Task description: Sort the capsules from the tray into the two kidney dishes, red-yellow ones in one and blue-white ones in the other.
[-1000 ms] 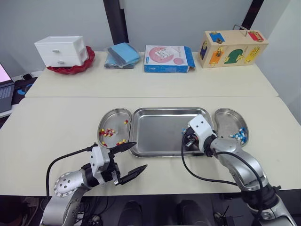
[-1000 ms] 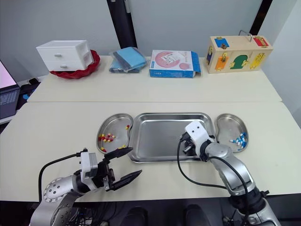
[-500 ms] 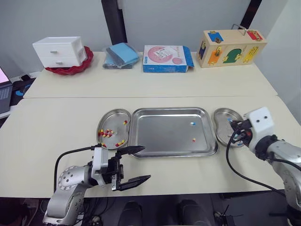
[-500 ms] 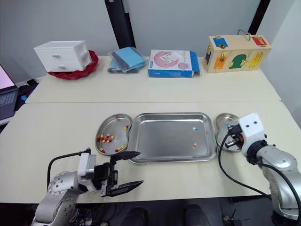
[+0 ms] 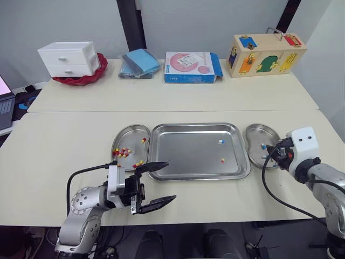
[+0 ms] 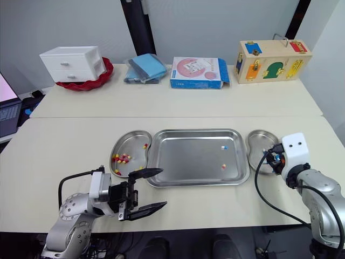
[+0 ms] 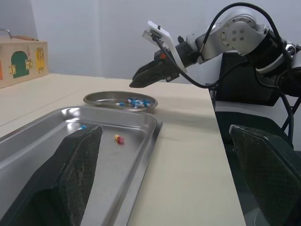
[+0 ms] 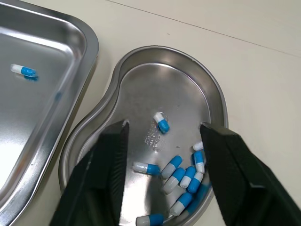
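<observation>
The steel tray (image 5: 188, 156) holds one blue-white capsule (image 5: 220, 142) and one red-yellow capsule (image 5: 222, 160). To its left, a kidney dish (image 5: 131, 134) contains several red-yellow capsules (image 5: 123, 152). On the right, my right gripper (image 8: 163, 126) hangs open just above the other kidney dish (image 8: 136, 89). A blue-white capsule (image 8: 162, 123) lies loose in that dish between the fingers, apart from a pile of several more (image 8: 181, 176). My left gripper (image 5: 156, 183) stands wide open and empty near the table's front edge, before the tray's left corner.
Along the table's back stand a white drawer box (image 5: 67, 58) on a red dish, folded blue cloths (image 5: 140, 62), a pink-and-blue box (image 5: 191, 67) and a wooden latch box (image 5: 267, 54). A laptop (image 5: 4, 91) sits off the left edge.
My right gripper left the tray, swung right over the right dish and opened there; a blue-white capsule now lies under it. The left gripper barely shifted.
</observation>
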